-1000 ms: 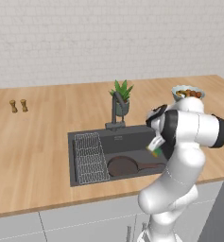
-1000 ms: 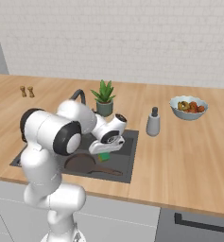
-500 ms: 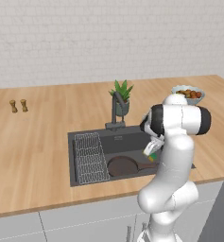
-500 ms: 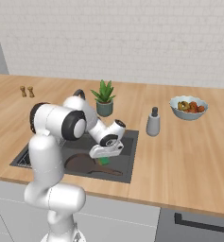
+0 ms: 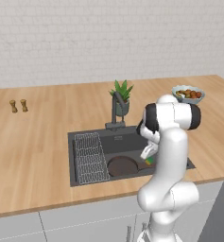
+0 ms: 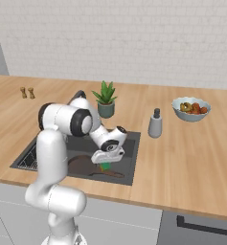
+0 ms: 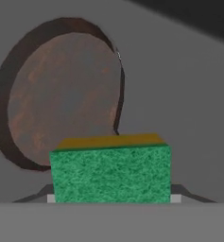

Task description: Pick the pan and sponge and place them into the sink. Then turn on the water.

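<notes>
Down in the sink [image 5: 85,176], the pan [image 5: 122,166] lies flat on the basin floor beside the wire rack [image 5: 90,157]. Just over its right side, the jaws [image 6: 106,162] hold the sponge [image 7: 111,172] between them, green face toward the hand camera, above the basin. On the worktop [image 6: 191,158], a bowl [image 6: 191,109] holds fruit. Against half a second ago, the arm has straightened up more and the sponge sits lower over the sink.
</notes>
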